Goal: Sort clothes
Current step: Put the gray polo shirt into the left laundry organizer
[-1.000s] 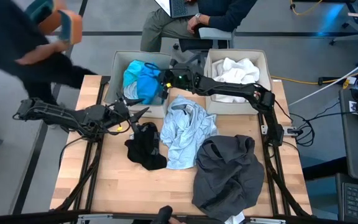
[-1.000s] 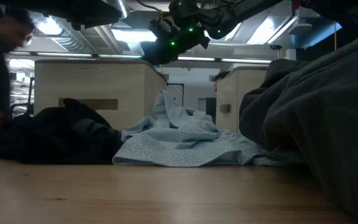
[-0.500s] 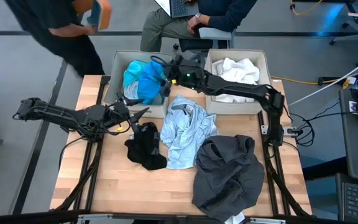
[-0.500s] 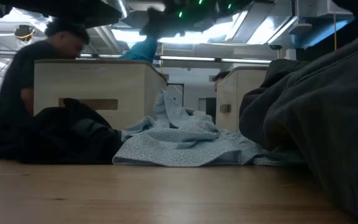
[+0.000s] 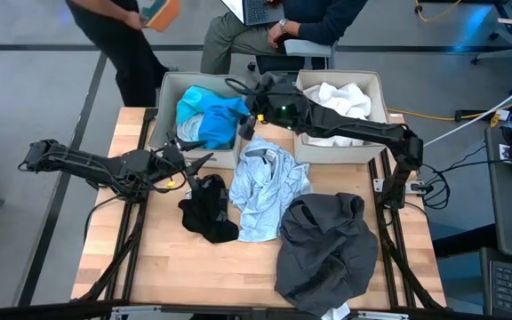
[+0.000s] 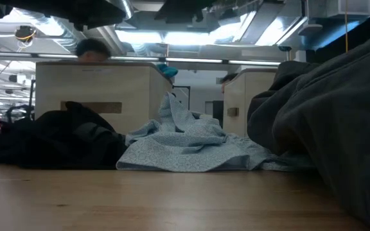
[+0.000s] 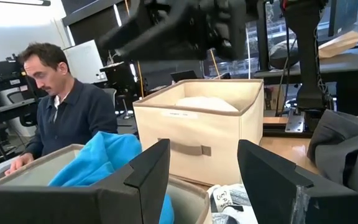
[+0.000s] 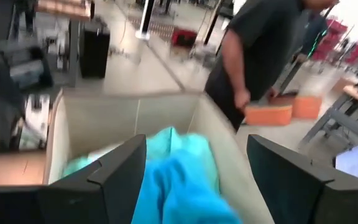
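My right gripper (image 5: pixel 247 113) hangs open over the right edge of the left beige bin (image 5: pixel 169 98). A bright blue garment (image 8: pixel 179 180) lies below its spread fingers, on a turquoise one (image 5: pixel 192 108) in that bin; a blue tip (image 6: pixel 166 67) shows above the bin's rim. A white garment (image 5: pixel 336 100) fills the right bin (image 5: pixel 379 107). On the table lie a black garment (image 5: pixel 207 209), a pale blue one (image 5: pixel 269 187) and a large dark grey one (image 5: pixel 327 249). My left gripper (image 5: pixel 198 160) waits open beside the black garment.
A person walks past the table's far left corner, and another (image 7: pixel 67 112) sits behind the bins. The grey garment covers the near right of the table. Bare wood (image 5: pixel 167 267) shows at the near left.
My right gripper has risen over the left bin and let go of the bright blue garment. The garment hung below the gripper half a second ago and has now fallen into the bin. The right arm's elbow has swung toward the table's right edge.
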Robot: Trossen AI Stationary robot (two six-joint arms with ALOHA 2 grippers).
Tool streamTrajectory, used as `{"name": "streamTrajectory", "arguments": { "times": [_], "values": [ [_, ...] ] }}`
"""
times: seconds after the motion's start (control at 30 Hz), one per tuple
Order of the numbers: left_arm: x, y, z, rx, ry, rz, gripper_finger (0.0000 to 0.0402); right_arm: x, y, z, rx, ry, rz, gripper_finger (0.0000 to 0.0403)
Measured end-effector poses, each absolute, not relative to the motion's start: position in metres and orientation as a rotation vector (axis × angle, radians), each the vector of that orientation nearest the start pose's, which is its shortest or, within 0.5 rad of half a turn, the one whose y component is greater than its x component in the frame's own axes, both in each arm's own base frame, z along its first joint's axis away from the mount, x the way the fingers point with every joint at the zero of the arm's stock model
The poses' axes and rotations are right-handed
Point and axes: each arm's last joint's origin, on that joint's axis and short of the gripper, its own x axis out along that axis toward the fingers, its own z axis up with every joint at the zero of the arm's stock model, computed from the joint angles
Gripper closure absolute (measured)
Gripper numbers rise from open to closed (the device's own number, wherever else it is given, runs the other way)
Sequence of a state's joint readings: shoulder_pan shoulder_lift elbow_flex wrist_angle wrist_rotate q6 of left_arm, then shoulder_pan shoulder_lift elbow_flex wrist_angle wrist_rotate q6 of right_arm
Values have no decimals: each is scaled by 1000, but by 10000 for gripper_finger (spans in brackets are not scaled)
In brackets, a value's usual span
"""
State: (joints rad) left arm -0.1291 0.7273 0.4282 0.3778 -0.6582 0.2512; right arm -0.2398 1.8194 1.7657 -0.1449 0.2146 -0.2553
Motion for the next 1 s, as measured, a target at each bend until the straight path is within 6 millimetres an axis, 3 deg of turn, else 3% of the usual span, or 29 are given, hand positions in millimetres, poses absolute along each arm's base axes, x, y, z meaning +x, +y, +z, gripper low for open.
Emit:
{"name": "streamTrajectory", "arguments": {
  "times": [0.33,0.6,0.73,1.0],
  "values": [
    [166,-4,269,242,22,533,222,403,-60,351,-246,682,-280,123],
    [166,-4,269,237,20,533,222,391,-26,305,-165,949,-243,123],
    [166,-4,269,231,19,532,222,388,-21,280,-135,1002,-248,123],
    [166,-4,269,222,19,533,222,384,-29,236,-82,1000,-263,123]
  ]
}}
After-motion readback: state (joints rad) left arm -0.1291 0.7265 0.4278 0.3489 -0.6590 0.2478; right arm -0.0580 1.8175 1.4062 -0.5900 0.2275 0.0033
